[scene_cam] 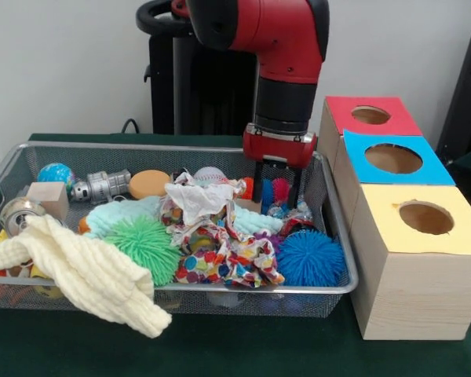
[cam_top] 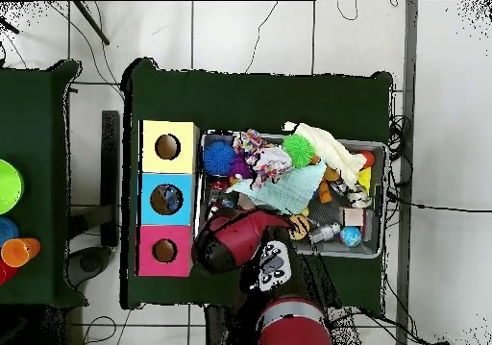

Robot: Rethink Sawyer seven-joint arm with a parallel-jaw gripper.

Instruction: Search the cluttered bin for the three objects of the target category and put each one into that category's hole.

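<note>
My gripper point(scene_cam: 276, 190) hangs low in the right rear corner of the wire bin point(scene_cam: 341, 236), open, with a red and blue bristly item point(scene_cam: 273, 192) between its fingers; whether they touch it I cannot tell. In the overhead view the arm point(cam_top: 240, 240) hides the gripper. Just in front of it lies a blue spiky ball point(scene_cam: 310, 259) point(cam_top: 218, 157). A green spiky ball point(scene_cam: 145, 247) point(cam_top: 300, 149) sits mid-bin. To the right stand three holed boxes: red point(scene_cam: 370, 115) point(cam_top: 164, 251), blue point(scene_cam: 393, 159) point(cam_top: 167, 199) and yellow point(scene_cam: 425, 217) point(cam_top: 168, 147).
The bin holds a cream knitted cloth point(scene_cam: 78, 271) draped over its front rim, a patterned cloth point(scene_cam: 220, 255), crumpled white fabric point(scene_cam: 196, 200), a mint cloth point(scene_cam: 118, 214), an orange disc point(scene_cam: 149, 184), a silver metal part point(scene_cam: 102, 187), a globe ball point(scene_cam: 56, 174) and a wooden block point(scene_cam: 49, 198).
</note>
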